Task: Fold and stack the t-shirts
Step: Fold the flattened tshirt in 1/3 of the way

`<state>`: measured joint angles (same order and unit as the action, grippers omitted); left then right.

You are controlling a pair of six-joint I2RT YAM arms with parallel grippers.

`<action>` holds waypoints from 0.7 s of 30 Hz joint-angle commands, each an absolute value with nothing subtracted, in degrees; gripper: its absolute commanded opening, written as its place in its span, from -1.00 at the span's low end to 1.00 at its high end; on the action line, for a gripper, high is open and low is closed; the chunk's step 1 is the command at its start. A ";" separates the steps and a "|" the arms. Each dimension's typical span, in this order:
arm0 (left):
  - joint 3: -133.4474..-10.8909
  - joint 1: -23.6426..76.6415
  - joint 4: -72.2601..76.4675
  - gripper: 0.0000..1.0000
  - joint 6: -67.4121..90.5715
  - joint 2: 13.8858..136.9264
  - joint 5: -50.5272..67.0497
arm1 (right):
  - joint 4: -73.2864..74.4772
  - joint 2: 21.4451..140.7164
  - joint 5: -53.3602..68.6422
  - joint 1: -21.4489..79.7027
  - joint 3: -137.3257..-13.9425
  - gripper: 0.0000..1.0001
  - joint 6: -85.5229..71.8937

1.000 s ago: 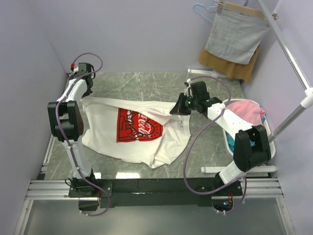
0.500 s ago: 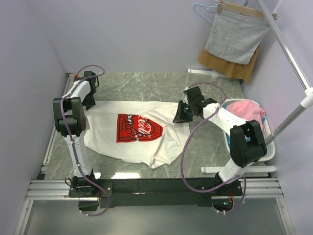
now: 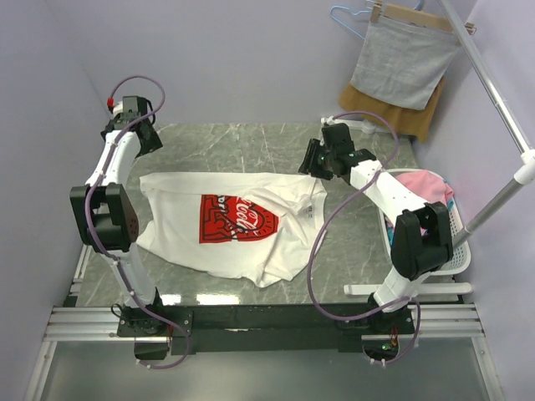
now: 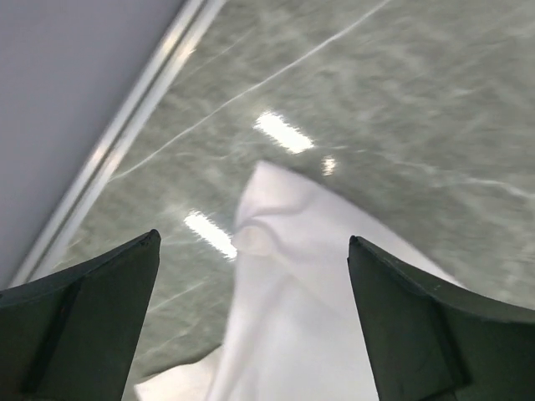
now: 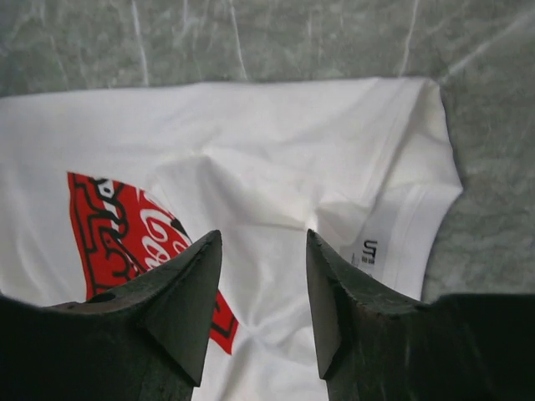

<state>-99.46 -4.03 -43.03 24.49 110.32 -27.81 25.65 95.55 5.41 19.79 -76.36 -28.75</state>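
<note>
Here, the counter (image 3: 251,142) is grey-green marble with pale veins, closed in by plain lilac walls (image 3: 234,58). At the far right a grey cloth (image 3: 401,67) hangs on a hanger over a mustard-brown cloth (image 3: 401,117), and a white basket (image 3: 460,242) holds a pink cloth (image 3: 422,188).

The t-shirt (image 3: 184,225) lies in the middle of the counter, red print up, a little rumpled. Its long axis runs from left to right.

The left gripper (image 4: 252,241) hangs over the shirt's left corner, its jaws wide apart and holding nothing. The right gripper (image 5: 263,236) hangs over the right end, its jaws parted more narrowly and also holding nothing.
</note>
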 commanded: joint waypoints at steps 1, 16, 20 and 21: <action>-101.25 -3.08 -40.43 0.99 24.61 111.00 -19.87 | 21.80 96.85 6.67 18.99 -76.65 0.07 -29.44; -98.88 -2.46 -35.08 0.99 25.93 121.28 -11.96 | 23.37 112.67 17.76 16.26 -89.29 0.10 -28.39; -99.84 -2.37 -35.59 0.98 25.75 124.36 -10.46 | 26.88 117.32 16.88 16.17 -93.07 0.13 -27.42; -99.76 -2.29 -35.51 0.98 25.66 125.24 -10.98 | 27.85 118.20 16.61 16.17 -94.47 0.13 -27.16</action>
<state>-97.73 -2.55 -36.71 25.19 123.59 -12.73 24.05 115.57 15.81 16.45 -89.38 -28.67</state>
